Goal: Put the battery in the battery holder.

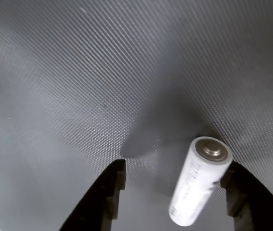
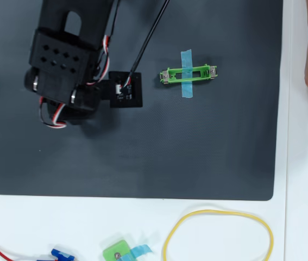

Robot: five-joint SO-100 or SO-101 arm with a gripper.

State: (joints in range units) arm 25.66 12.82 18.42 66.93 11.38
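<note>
Battery (image 1: 200, 185) leans on one finger of the part-open gripper (image 1: 172, 192), seemingly ungrasped, while the battery holder (image 2: 188, 74) sits empty well apart, so insertion remains.

Arm: black, single, entering the overhead view from the top edge and folded over the upper left of the scene, wrist pointing downward; red, white and black servo leads loop along its left flank.

Gripper (image 1: 172, 192): two dark fingers (image 1: 102, 202) rising from the bottom edge of the wrist view, jaws partly open. The right finger touches the battery (image 1: 199, 183), which leans tilted against it; the left finger stands apart from the cell. Fingertips hidden under the arm in the overhead view.
</note>
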